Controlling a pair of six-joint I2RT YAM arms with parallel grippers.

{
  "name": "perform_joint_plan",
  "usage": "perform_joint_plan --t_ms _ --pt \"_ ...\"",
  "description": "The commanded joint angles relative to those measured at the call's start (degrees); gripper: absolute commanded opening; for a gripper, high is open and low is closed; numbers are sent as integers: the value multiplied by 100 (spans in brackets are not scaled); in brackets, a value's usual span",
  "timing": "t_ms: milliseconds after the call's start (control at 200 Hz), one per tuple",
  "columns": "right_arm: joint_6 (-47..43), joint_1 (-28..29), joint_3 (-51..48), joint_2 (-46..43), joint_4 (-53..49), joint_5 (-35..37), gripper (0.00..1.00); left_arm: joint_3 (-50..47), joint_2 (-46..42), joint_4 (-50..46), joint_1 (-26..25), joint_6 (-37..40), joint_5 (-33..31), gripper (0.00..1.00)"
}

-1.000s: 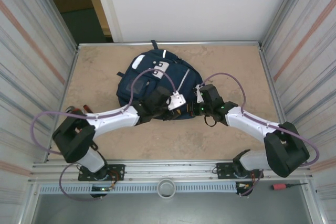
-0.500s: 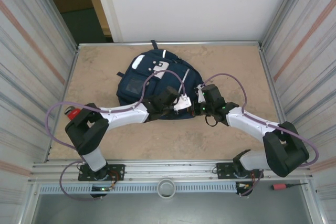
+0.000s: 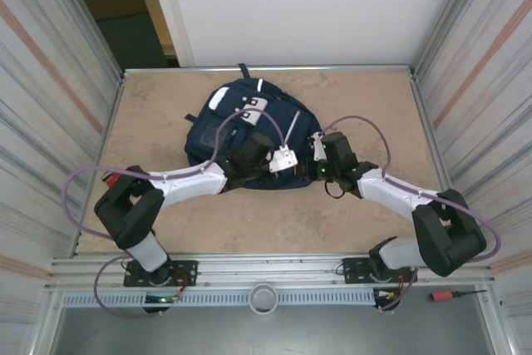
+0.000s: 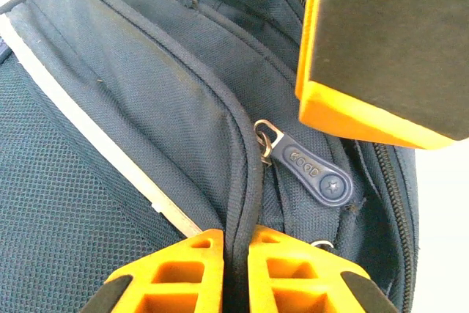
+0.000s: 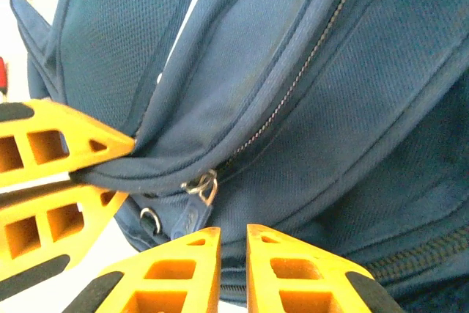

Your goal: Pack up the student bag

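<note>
Position of the student bag [image 3: 241,126]: it lies flat on the table [image 3: 366,106], slightly left of centre in the top view, with both arms reaching to its lower edge.

You have the left gripper [image 4: 236,243] clenched on the bag. At the bottom of the left wrist view its orange fingers pinch a piped seam ridge between them. A pale strip [image 4: 88,119] runs diagonally across the fabric to the left of that seam. A blue zip pull [image 4: 316,172] lies loose just right of it, touching no finger.

Your right gripper [image 5: 233,236] sits at the bottom of the right wrist view, fingers almost together with a thin slit between them. You cannot tell whether they are gripping or letting go.
</note>
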Motion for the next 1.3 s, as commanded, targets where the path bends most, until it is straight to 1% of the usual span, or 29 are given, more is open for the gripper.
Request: perform_joint_plan --t_ms 0,190,411,701,847,1007,1137,1207,1297 --pt "2 -34 -25 77 298 -193 18 -151 -250 42 6 -216 552 0" --pt "57 -25 -53 109 489 -408 23 -153 -264 49 33 -272 489 0" --pt "332 -25 -361 -124 788 -468 29 -170 -245 100 41 -384 492 0" --pt "552 165 -329 253 1086 -580 34 -170 -261 141 50 -481 581 0" --pt "561 275 -272 393 1123 -529 34 -178 -263 138 59 -498 546 0" --pt "561 435 -263 508 1123 -252 34 -182 -315 182 84 -612 625 0" --pt "569 562 -271 585 1239 -69 34 -228 -446 264 196 -847 966 0" --pt "595 597 -260 596 1319 6 31 -319 -553 372 278 -951 1189 0" --pt "588 597 -251 565 1356 85 23 -442 -690 489 383 -1035 1387 0"
